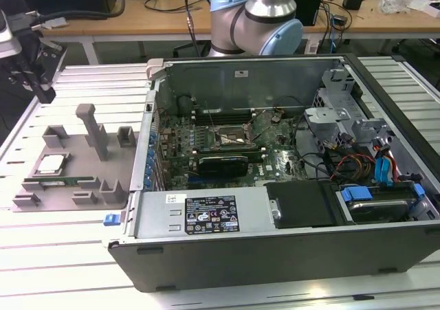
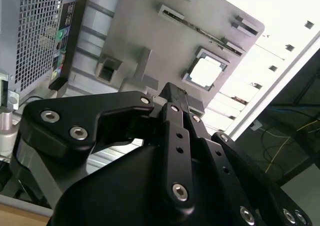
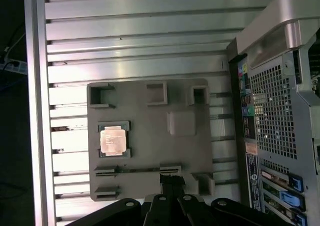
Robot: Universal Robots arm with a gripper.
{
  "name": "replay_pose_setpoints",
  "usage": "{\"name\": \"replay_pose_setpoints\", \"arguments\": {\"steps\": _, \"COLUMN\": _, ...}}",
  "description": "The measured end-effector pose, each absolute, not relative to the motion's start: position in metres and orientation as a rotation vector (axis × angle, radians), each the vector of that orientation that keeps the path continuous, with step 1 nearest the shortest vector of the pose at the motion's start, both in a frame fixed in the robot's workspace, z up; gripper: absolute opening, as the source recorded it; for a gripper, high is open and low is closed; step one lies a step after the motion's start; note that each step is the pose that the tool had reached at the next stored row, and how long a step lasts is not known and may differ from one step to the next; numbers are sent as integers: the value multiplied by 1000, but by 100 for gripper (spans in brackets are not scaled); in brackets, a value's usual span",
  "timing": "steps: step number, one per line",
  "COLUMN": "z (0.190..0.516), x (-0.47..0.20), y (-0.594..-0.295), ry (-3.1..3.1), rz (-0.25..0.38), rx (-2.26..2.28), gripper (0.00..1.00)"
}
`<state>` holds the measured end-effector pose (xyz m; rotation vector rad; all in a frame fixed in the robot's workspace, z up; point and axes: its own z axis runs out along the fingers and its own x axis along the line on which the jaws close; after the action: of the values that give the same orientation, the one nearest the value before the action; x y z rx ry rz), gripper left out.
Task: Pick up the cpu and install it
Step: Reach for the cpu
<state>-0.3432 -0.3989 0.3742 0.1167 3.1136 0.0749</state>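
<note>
Pincer [image 3: 172, 181] hung clenched, with nothing in it, over the grey holder plate [image 3: 145, 100]. In both wrist views the cpu [image 3: 112, 140] [image 2: 206, 71] lay flat in its square recess on that plate, apart from the pincer. The plate rested on the slatted table [image 1: 82, 255], just beside the open computer case [image 1: 275, 248], on the exterior view's left.

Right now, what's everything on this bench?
table: one, pale, slatted metal.
computer case: one, grey, open, on the table.
motherboard: one, green, inside the computer case.
socket: one, black-framed, on the motherboard.
holder plate: one, grey, on the table beside the computer case.
cpu: one, silvery-grey, in a recess of the holder plate.
memory stick: one, green, slotted in the holder plate.
robot arm: one, silver and blue, behind the computer case.
gripper: one, black, over the holder plate, not touching the cpu.
</note>
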Motion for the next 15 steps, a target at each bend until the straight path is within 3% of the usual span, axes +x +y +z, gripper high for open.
{"name": "replay_pose_setpoints", "arguments": {"steps": 15, "z": 339, "x": -365, "y": -398, "ry": 3114, "rz": 75, "rx": 117, "gripper": 11}}
